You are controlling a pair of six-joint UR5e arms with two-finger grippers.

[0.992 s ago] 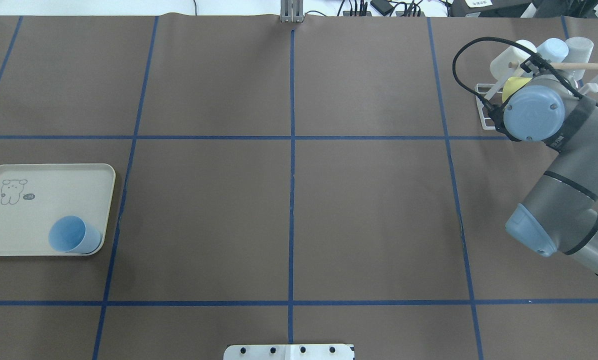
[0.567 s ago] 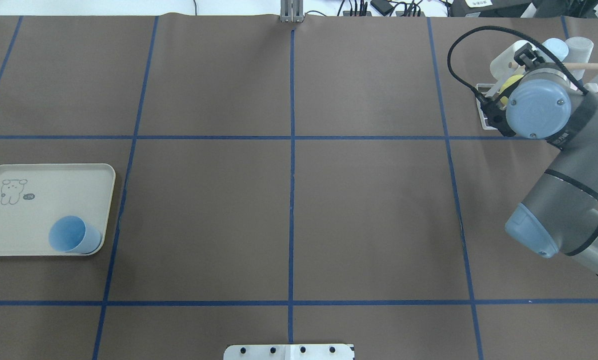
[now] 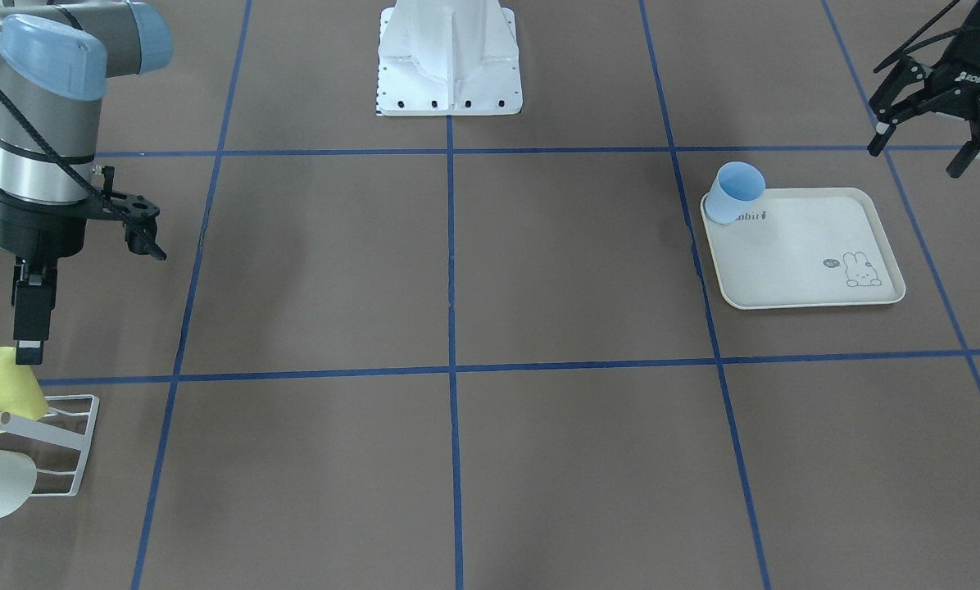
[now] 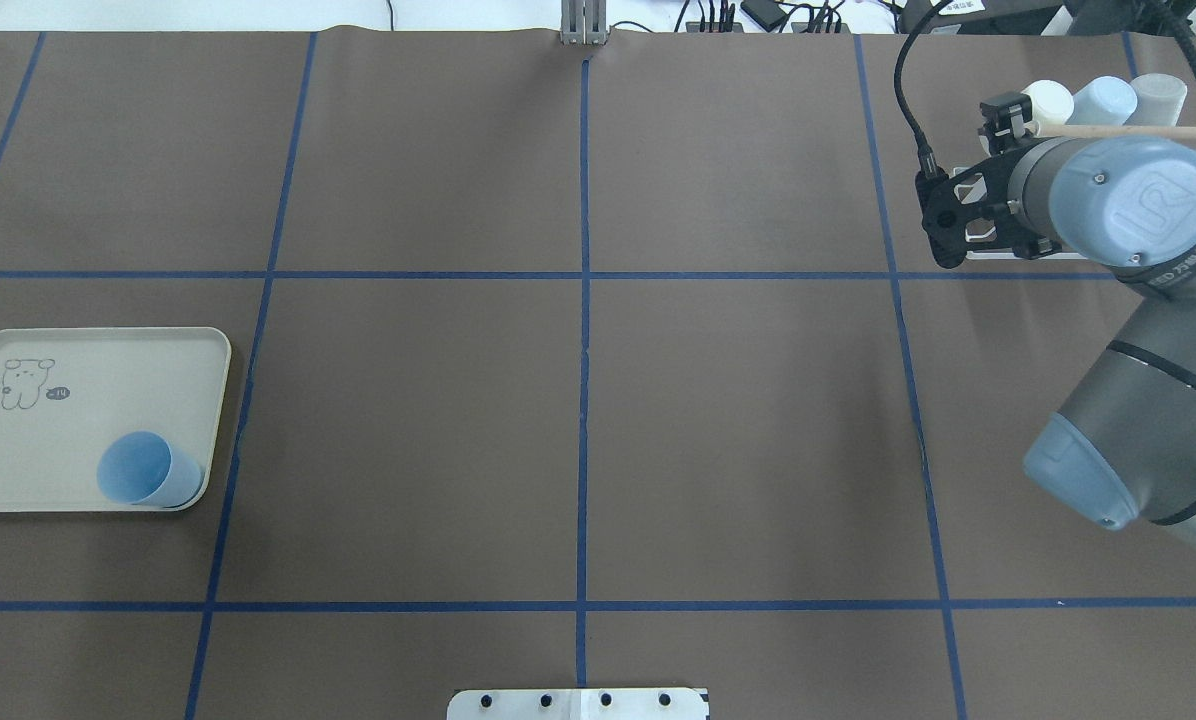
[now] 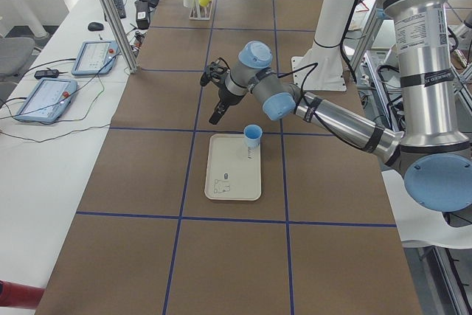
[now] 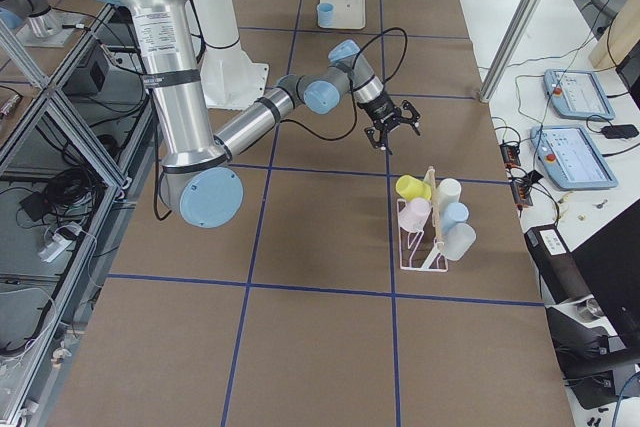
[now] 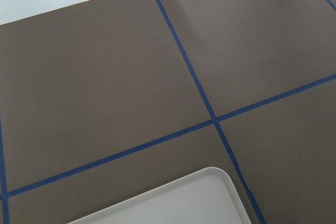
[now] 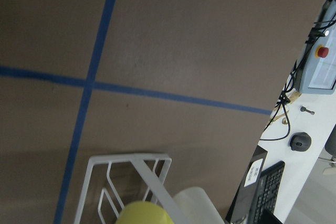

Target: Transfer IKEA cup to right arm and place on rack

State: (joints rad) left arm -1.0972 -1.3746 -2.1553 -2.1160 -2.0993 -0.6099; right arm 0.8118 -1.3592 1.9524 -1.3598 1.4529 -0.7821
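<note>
The IKEA cup (image 4: pixel 148 470), light blue, stands upright in a corner of the cream rabbit-print tray (image 4: pixel 108 400); it also shows across the table as the cup (image 3: pixel 736 190). My left gripper (image 3: pixel 920 152) hovers open beyond the tray's far side, apart from the cup, with nothing between its fingers. The right arm (image 4: pixel 1118 200) reaches over the white wire rack (image 3: pixel 64 442), which carries several cups, a yellow one (image 6: pixel 410 187) among them. My right gripper (image 6: pixel 393 133) stands open and empty above the rack's near end.
Blue tape lines divide the brown table cover into squares. The white robot base (image 3: pixel 449 57) sits at the table's middle edge. Tablets (image 6: pixel 575 92) and cables lie on a side table beyond the rack.
The right arm has shifted sideways over the rack, leaving the yellow cup on it. A black tip of the left gripper has come in at the overhead view's left edge.
</note>
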